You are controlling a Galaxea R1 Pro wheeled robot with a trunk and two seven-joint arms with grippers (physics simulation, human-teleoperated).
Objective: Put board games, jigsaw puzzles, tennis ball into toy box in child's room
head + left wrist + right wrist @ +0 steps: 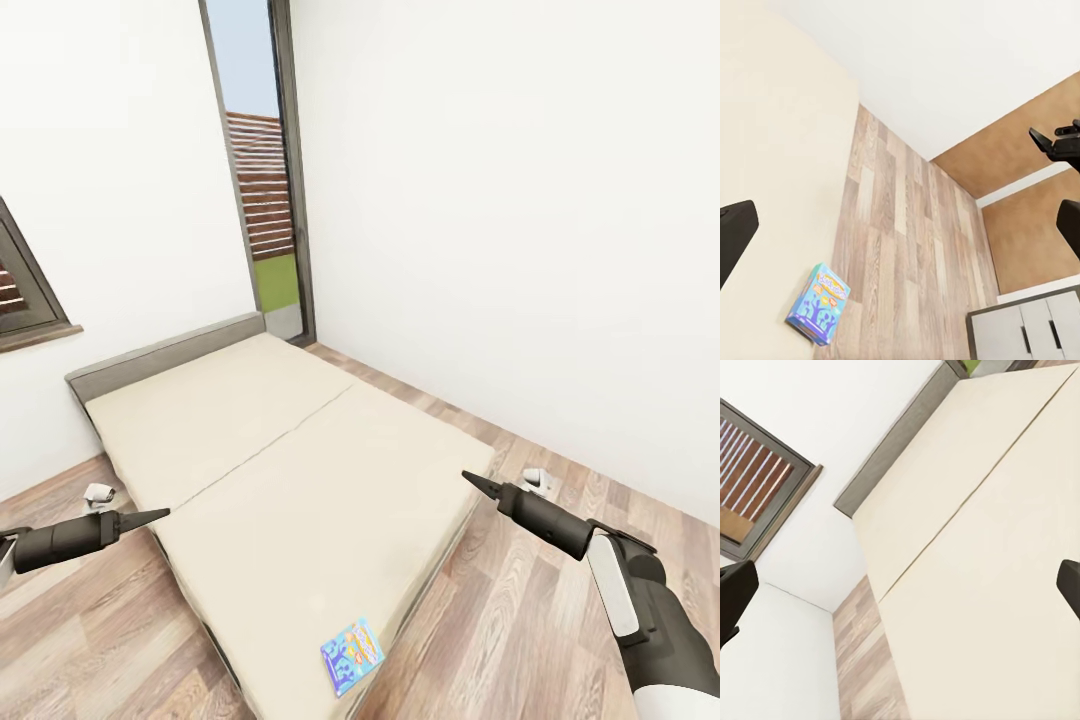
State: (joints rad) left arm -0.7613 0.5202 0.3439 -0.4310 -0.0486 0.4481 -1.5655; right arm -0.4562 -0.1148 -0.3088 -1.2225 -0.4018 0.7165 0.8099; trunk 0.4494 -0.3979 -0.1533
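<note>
We're facing the bed [300, 470], both jaws spread and empty, and the small blue board game [352, 655] lies flat near the mattress's foot edge, probably light and stiff, best pinched across an overhanging edge.

Matt cloth, grained wood, printed card

The bed [300, 470] is showing a smooth, matt beige mattress and a dull grey frame; the floor [520, 620] is looking like grained wood planks with a slight sheen; the blue board game [352, 654] is showing a smooth printed-card face; the walls [500, 200] are looking flat matt white
</note>
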